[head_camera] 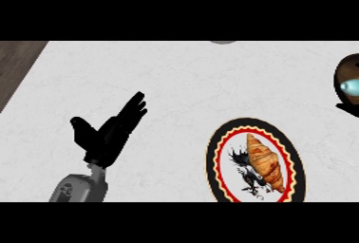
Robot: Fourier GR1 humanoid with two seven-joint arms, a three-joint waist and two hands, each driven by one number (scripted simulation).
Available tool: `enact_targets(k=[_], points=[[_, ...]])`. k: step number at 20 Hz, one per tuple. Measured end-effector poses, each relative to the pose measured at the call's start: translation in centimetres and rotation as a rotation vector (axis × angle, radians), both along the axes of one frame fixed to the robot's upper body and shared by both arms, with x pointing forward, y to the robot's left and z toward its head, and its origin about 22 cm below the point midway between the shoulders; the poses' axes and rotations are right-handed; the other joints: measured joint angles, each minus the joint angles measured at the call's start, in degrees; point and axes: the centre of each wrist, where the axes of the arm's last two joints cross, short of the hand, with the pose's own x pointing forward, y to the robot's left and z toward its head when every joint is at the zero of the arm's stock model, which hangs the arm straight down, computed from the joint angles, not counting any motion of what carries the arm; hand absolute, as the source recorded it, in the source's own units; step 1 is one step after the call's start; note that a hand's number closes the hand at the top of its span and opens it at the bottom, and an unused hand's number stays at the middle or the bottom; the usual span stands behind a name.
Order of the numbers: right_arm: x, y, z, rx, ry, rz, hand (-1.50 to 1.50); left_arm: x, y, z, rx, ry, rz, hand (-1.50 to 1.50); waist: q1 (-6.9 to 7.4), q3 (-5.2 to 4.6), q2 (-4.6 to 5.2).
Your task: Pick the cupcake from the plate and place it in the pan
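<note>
At left centre of the frame, the black left hand [105,135] on its grey forearm [80,187] shows against the white speckled desk [175,80]. Its fingers are straight and apart, the thumb is out to the left, and it holds nothing.

At lower right lies the round black-rimmed plate with a red and yellow ring [219,142]. It bears a golden-brown croissant [266,163] and no cupcake.

At the right edge, upper half, the dark brown round pan [345,69] is cut by the frame. The pale blue cupcake [351,86] sits inside it.

Just below the pan is a black form [348,109], also cut by the edge. Whether it is the right hand or the pan's handle cannot be told, nor can any grip state.

A dark wooden strip [17,61] occupies the upper left corner.
</note>
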Motion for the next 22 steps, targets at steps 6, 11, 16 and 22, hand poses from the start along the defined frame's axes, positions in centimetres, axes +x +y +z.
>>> enact_targets(k=[6, 11, 16, 22], points=[[0.6, 0.3, 0.6, 0.273, -0.087, 0.055, -1.50, -0.1, 0.4, -0.2, -0.001, 0.002, 0.012, 0.00, -0.81, 0.11, -0.22], [-0.6, -1.5, 1.3, 0.438, -0.062, 0.082, -1.50, -0.3, 0.4, -0.6, -0.003, 0.006, 0.017, 0.00, -1.13, 0.12, -0.10], [-2.7, -3.9, 1.6, 0.518, 0.004, 0.146, -1.50, -0.4, 0.7, -0.5, -0.003, 0.000, 0.029, 0.00, -1.61, 0.22, -0.10], [-4.5, -5.9, 2.5, 0.536, 0.063, 0.162, -1.50, -0.4, 1.1, -0.4, -0.007, 0.000, 0.042, 0.00, -2.33, 0.35, -0.23]])
